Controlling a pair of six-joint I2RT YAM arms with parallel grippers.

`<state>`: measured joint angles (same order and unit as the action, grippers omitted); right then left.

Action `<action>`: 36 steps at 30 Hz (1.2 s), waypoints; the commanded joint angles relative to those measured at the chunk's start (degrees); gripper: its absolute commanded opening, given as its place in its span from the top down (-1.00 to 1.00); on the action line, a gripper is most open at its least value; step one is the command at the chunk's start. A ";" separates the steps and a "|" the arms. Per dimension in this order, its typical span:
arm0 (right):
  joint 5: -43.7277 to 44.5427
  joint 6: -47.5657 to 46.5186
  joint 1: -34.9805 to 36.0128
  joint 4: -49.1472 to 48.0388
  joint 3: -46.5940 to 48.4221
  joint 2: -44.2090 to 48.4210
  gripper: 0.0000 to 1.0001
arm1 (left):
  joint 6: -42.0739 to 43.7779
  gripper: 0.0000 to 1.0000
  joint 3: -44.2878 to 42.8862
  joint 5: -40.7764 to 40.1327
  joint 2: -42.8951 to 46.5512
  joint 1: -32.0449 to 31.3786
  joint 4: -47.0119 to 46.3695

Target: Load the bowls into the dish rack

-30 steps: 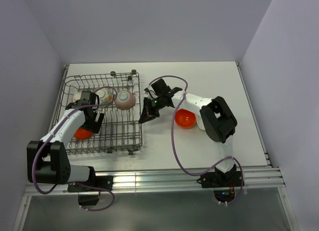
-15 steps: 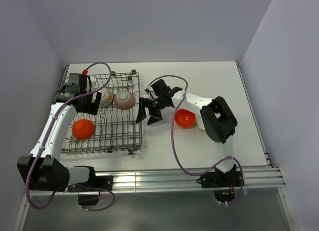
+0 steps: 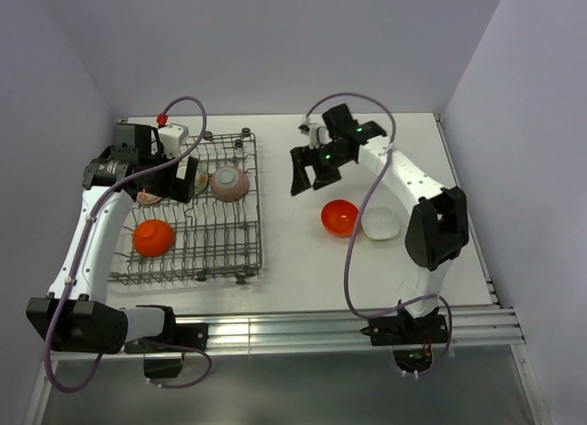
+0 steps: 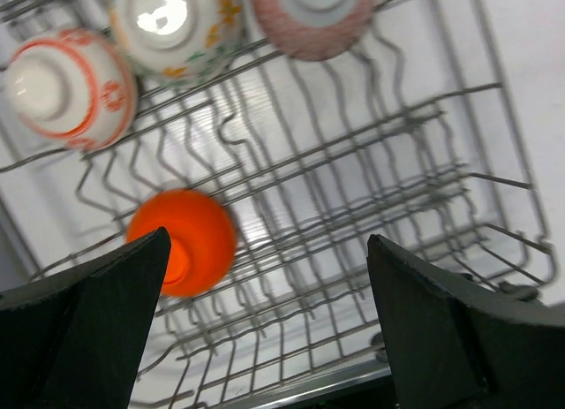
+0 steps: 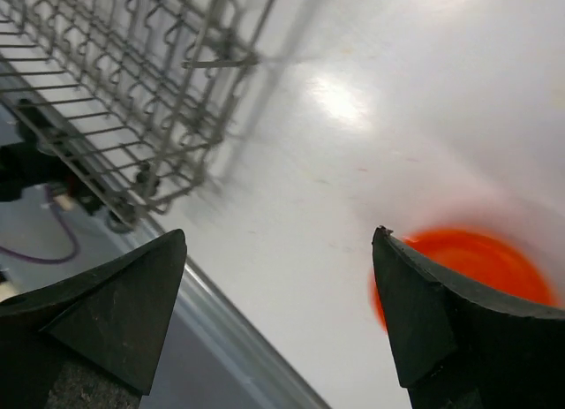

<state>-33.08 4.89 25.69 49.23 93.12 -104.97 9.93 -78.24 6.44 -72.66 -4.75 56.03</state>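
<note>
Four bowls point(image 4: 64, 84) sit among the dish rack point(image 3: 220, 240) tines on the left, mostly mouth down, likely to drain. An orange bowl point(image 3: 339, 218) and a white bowl point(image 3: 382, 225) sit upright on the table point(image 3: 303, 269) to its right, not yet loaded. The left gripper point(image 4: 267, 246) hangs over the rack and the right gripper point(image 5: 279, 237) over the table, both with fingers spread and empty.

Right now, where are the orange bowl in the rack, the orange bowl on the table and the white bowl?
orange bowl in the rack point(image 3: 153, 238): top view, its middle.
orange bowl on the table point(image 3: 340, 218): top view, its open inside.
white bowl point(image 3: 382, 225): top view, its inside.
</note>
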 commanded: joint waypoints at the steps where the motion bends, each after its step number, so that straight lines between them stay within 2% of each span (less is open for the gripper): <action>1: 5.91 -15.94 -4.59 12.96 5.83 2.58 -0.85 | 1.49 -0.99 -2.19 12.36 3.23 -0.26 0.57; 6: 16.71 -28.16 -7.23 17.21 7.43 -0.06 -0.79 | 1.05 -0.99 -0.87 19.13 4.72 -0.26 -1.71; 11: 17.70 -33.96 -9.60 17.65 4.62 -2.34 -0.64 | -1.49 -0.92 0.54 20.98 4.37 -0.26 -2.86; 16: 18.40 -35.03 -9.70 14.41 0.84 -4.01 -0.57 | -1.76 -0.91 1.16 22.30 4.64 -0.26 -3.12; 24: 18.76 -35.03 -9.70 8.69 -5.40 -7.35 -0.29 | -1.76 -0.89 2.30 22.74 5.25 -0.26 -3.21; 27: 17.97 -34.24 -9.70 6.67 -7.60 -7.18 -0.08 | -2.98 -0.84 3.88 22.39 5.86 -0.26 -4.70; 28: 17.70 -33.98 -9.61 5.97 -8.30 -7.01 0.06 | -3.95 -0.82 4.58 22.04 6.13 -0.26 -5.40; 33: 16.21 -32.57 -9.61 4.91 -9.53 -6.74 0.35 | -6.41 -0.77 8.54 22.56 7.36 -0.26 -8.56; 36: 16.03 -31.61 -9.61 3.85 -10.33 -6.30 0.83 | -7.56 -0.76 8.98 22.74 7.45 -0.26 -9.36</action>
<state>-16.03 -27.86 16.25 55.29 83.42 -112.86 4.62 -69.30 27.42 -66.92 -4.84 50.43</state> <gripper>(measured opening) 0.135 0.883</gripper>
